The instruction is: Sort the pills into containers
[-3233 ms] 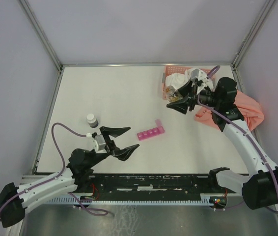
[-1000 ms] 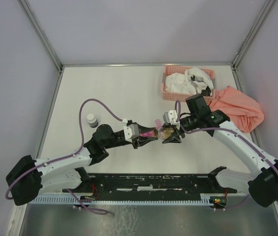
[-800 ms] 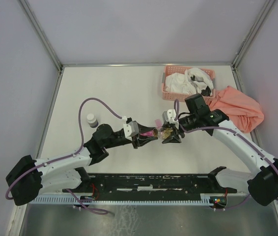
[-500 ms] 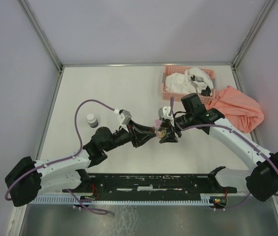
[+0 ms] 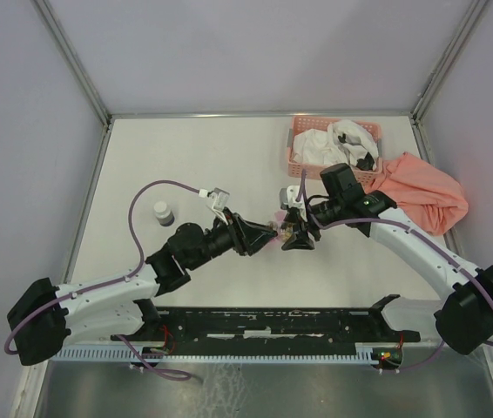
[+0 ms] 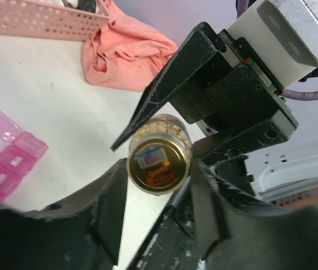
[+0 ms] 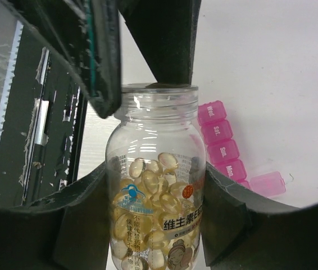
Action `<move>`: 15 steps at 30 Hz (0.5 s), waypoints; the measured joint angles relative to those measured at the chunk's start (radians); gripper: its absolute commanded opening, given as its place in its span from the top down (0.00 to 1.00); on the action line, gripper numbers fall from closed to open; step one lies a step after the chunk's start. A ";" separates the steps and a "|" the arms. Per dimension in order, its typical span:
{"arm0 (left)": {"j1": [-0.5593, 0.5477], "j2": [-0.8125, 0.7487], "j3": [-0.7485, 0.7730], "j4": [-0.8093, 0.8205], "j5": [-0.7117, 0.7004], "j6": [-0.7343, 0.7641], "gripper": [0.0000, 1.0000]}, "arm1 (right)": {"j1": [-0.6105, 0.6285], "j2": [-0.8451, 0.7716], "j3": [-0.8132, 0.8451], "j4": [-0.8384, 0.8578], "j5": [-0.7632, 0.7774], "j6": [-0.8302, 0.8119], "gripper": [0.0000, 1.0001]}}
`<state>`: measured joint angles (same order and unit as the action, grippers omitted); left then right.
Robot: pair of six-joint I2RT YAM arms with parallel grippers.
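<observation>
A clear pill bottle [image 7: 156, 191] of yellow softgels is clamped at its body by my right gripper [image 7: 156, 185], which holds it sideways above the table [image 5: 292, 231]. My left gripper [image 6: 159, 169] faces it end-on, one finger on each side of the bottle's gold top end [image 6: 159, 160]. Whether those fingers press on it is unclear. In the top view the left gripper [image 5: 268, 231] meets the right gripper [image 5: 295, 235] mid-table. The pink strip of containers [image 7: 221, 135] lies on the table under both grippers, one lid flipped open [image 6: 13, 163], mostly hidden from above [image 5: 278, 216].
A salmon lattice basket [image 5: 299, 165] with white items stands at the back right, and an orange cloth [image 5: 425, 196] lies beside it. A small white-capped bottle [image 5: 163, 212] stands at the left. The black front rail [image 5: 264, 318] runs along the near edge.
My left wrist has rolled while staying at the bottle's top end. The right gripper carried the bottle slightly back and left. The left fingers look a little wider apart.
</observation>
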<state>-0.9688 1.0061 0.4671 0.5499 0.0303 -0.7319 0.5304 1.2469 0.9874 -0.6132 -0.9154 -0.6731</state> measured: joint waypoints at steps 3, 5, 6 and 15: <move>-0.003 -0.006 0.002 -0.015 0.002 0.014 0.07 | -0.003 0.005 0.002 0.000 0.006 0.000 0.98; -0.008 -0.019 0.001 -0.024 0.008 0.039 0.00 | -0.008 0.010 0.006 0.000 0.013 0.001 0.98; -0.009 -0.026 0.001 -0.025 0.013 0.053 0.01 | -0.009 0.011 0.006 0.000 0.018 0.001 0.98; -0.009 -0.145 -0.061 -0.017 0.038 0.242 0.01 | -0.009 0.011 0.011 -0.003 0.010 -0.005 0.98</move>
<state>-0.9775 0.8608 0.4057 0.5327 0.0685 -0.4900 0.5217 1.2579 0.9985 -0.6159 -0.9054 -0.6777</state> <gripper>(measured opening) 0.991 0.605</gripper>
